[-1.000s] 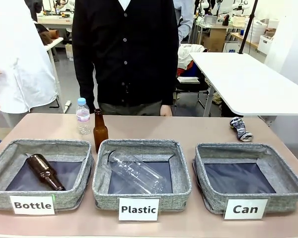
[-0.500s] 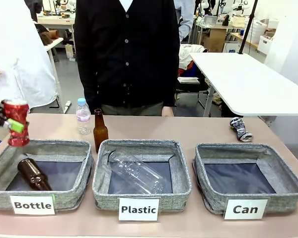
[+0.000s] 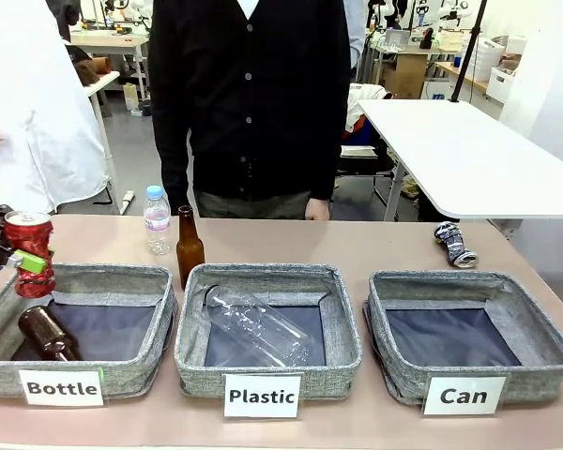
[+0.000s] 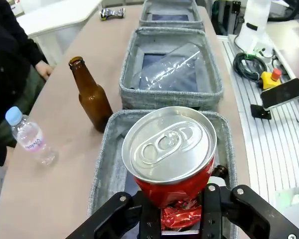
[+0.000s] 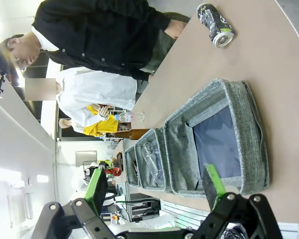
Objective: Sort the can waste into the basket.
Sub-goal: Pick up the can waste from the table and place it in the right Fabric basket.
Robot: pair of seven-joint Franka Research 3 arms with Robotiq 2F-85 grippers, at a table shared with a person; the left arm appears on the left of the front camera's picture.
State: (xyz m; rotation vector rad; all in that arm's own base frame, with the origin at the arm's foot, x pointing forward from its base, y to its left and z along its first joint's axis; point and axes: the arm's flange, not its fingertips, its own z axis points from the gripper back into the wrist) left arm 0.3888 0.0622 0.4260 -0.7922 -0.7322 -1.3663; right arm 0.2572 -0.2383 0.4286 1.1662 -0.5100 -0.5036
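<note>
My left gripper (image 3: 25, 262) is shut on the crushed red can (image 3: 28, 238) at the table's far left, holding it upright over the back left corner of the "Bottle" basket (image 3: 122, 277). In the left wrist view the red can (image 4: 169, 149) stands between my left gripper (image 4: 179, 221) fingers, silver top toward the camera. The silver can (image 3: 455, 246) lies on the table behind the "Can" basket (image 3: 469, 280), which has nothing in it. The right gripper (image 5: 154, 191) hangs open, apart from the "Can" basket (image 5: 251, 139) and the silver can (image 5: 215, 21).
A brown bottle (image 3: 45, 333) lies in the "Bottle" basket. A clear plastic bottle (image 3: 258, 323) lies in the "Plastic" basket (image 3: 267, 277). A brown bottle (image 3: 189, 246) and a small water bottle (image 3: 157, 220) stand behind the baskets. A person in black stands at the far side.
My left gripper came in from the left with the red can, then dropped a little. The brown bottle in the "Bottle" basket slid left. The person shifted slightly right.
</note>
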